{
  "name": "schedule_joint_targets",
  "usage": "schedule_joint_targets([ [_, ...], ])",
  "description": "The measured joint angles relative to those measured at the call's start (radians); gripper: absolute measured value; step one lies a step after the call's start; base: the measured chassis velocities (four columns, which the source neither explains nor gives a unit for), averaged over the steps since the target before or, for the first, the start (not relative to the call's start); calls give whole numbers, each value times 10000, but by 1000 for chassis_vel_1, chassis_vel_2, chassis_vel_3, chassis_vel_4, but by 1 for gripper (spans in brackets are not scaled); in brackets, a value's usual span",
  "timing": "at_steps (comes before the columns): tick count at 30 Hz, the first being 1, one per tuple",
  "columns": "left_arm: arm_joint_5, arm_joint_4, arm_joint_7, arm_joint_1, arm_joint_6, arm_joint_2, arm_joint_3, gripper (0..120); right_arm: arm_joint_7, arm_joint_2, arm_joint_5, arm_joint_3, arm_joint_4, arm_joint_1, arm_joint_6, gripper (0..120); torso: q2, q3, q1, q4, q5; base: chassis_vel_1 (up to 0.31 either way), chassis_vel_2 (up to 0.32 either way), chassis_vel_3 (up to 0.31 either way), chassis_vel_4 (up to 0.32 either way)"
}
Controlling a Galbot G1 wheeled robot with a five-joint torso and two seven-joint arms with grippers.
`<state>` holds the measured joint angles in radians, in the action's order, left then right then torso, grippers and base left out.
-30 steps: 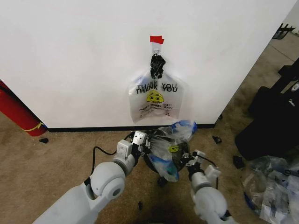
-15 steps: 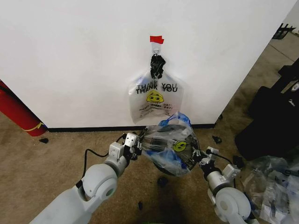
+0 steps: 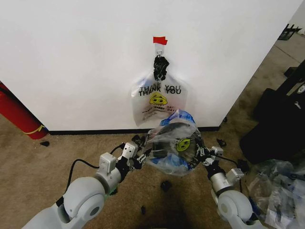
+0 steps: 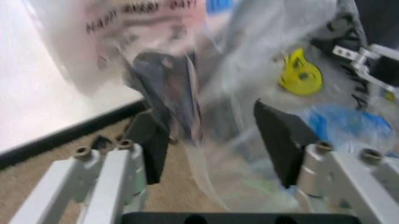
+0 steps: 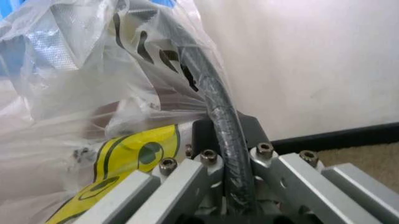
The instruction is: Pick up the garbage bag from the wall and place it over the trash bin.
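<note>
I see a white wall (image 3: pixel 71 57) with a black baseboard (image 3: pixel 86 131), tan carpet (image 3: pixel 38 162), a red cylinder (image 3: pixel 16 117) leaning left, dark bags (image 3: pixel 281 119) right.

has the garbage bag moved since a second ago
Yes. The garbage bag has risen toward the baseboard: its top now overlaps the smiley bag hanging on the wall, held by the right gripper only.

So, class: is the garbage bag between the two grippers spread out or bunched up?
Spread out: the garbage bag balloons wide between the left gripper and right gripper, only the right one holding it.
</note>
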<state>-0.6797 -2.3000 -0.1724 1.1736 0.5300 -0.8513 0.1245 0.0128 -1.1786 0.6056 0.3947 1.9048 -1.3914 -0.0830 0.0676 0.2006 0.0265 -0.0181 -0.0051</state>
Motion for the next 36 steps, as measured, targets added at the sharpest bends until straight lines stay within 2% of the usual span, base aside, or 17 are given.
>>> schedule_joint_targets([
  [2, 88, 31, -28, -44, -14, -15, 0, 61, -8, 3, -37, 9, -18, 2, -31, 0, 0, 0, 0, -1, 0, 0, 0, 0, 0],
  [7, 901, 328, -462, -498, -321, -112, -15, 83, -228, 43, -569, 38, -138, -30, -327, 0, 0, 1, 0, 0, -1, 0, 0, 0, 0],
  [13, 696, 345, -204, -967, -616, -193, -172, 99, -784, 25, -1307, 21, -330, -66, -768, 0, 0, 1, 0, 1, 1, 0, 0, 0, 0],
  [21, 31, 847, 563, -1533, -775, -398, -480, 100, -1822, 36, -2261, 14, -491, -145, -1264, 0, 0, 1, 1, 0, 0, 0, 0, 0, 0],
  [30, 69, 1467, 643, -1702, -785, -585, -557, 100, -2294, 90, -2586, -31, -614, -83, -1433, 0, 0, 0, 0, 1, 0, 0, 0, 0, 0],
  [36, 981, 2806, 735, -1986, -1414, -494, -570, 100, -3195, 199, -2679, 86, -906, 1, -1713, 0, 0, 0, 1, 1, 0, 0, 0, 0, 0],
])
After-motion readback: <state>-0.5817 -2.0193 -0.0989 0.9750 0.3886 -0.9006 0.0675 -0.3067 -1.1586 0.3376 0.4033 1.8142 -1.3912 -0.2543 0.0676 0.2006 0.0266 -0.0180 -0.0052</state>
